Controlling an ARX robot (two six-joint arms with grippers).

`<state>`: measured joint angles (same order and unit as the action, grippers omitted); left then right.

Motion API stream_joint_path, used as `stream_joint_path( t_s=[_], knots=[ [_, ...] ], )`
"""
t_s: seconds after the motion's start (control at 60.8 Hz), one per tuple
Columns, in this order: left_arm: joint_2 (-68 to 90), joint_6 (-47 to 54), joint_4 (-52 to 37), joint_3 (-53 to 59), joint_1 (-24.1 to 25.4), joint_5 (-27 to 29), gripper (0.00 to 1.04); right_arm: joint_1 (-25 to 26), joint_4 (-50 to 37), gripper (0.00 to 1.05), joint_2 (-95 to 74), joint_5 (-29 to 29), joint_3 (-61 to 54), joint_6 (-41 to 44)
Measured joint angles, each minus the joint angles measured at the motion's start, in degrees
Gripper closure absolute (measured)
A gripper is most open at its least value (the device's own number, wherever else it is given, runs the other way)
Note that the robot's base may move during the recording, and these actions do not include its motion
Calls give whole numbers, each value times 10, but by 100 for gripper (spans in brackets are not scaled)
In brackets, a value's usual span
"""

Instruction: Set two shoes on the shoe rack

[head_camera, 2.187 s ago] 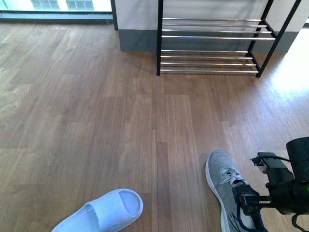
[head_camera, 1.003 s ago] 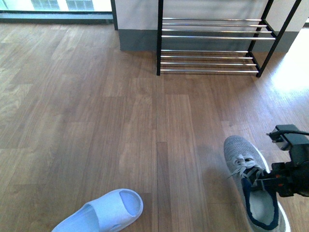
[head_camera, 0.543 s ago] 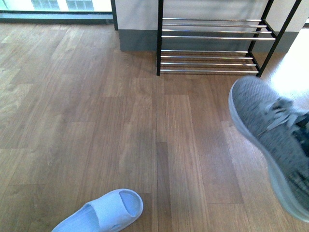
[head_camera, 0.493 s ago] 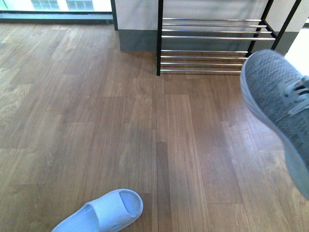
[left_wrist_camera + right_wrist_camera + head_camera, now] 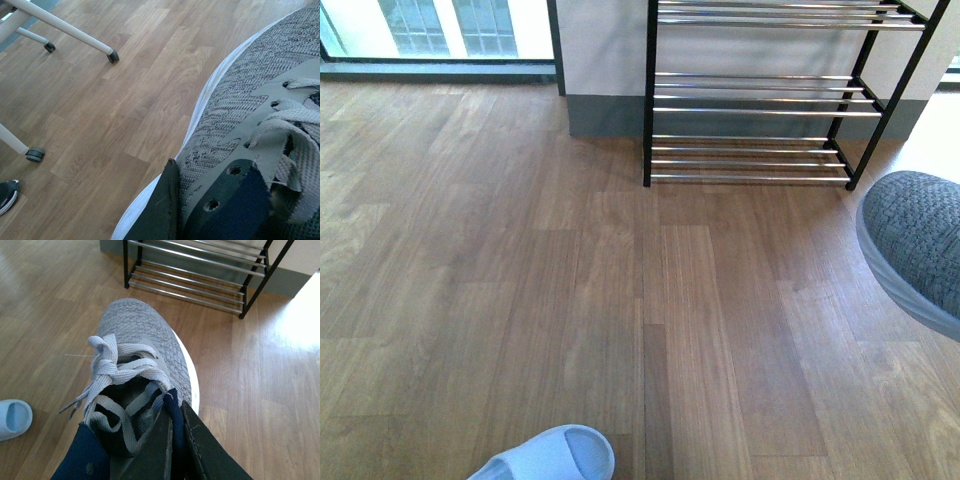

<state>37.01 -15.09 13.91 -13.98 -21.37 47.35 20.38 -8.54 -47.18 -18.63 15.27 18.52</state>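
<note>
The shoe rack, black-framed with chrome bars, stands against the far wall in the front view; it also shows in the right wrist view as the shoe rack. One grey sneaker hangs above the floor short of the rack, my right gripper shut on its navy collar. Its toe pokes into the front view from the right. My left gripper is shut on the side wall of the other grey sneaker, above the floor. Neither gripper shows in the front view.
A pale blue slipper lies on the wood floor near the front edge, seen also as the slipper. White furniture legs on casters and a black shoe are by the left sneaker. A window runs along the far left wall.
The sneaker at the lower right has been lifted off the floor and carried up and to the right. The front view now shows more of the rack and less of the slipper.
</note>
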Motion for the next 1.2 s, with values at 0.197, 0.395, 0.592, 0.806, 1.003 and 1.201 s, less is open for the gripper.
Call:
stream_joint_path(
  t_s=[0.197,0.395,0.592,0.806,1.003,1.201],
  knots=[
    [0,0,0,0,0,0,103,0,0,103,0,0,0,3],
    [0,0,0,0,0,4,103,0,0,103,0,-2,0,4],
    [0,0,0,0,0,2,103,0,0,103,1,-2,0,4],
    [0,0,0,0,0,-2,103,0,0,103,0,2,0,4],
    [0,0,0,0,0,-2,103,0,0,103,1,2,0,4],
    [0,0,0,0,0,-4,103,0,0,103,0,3,0,4]
  ],
)
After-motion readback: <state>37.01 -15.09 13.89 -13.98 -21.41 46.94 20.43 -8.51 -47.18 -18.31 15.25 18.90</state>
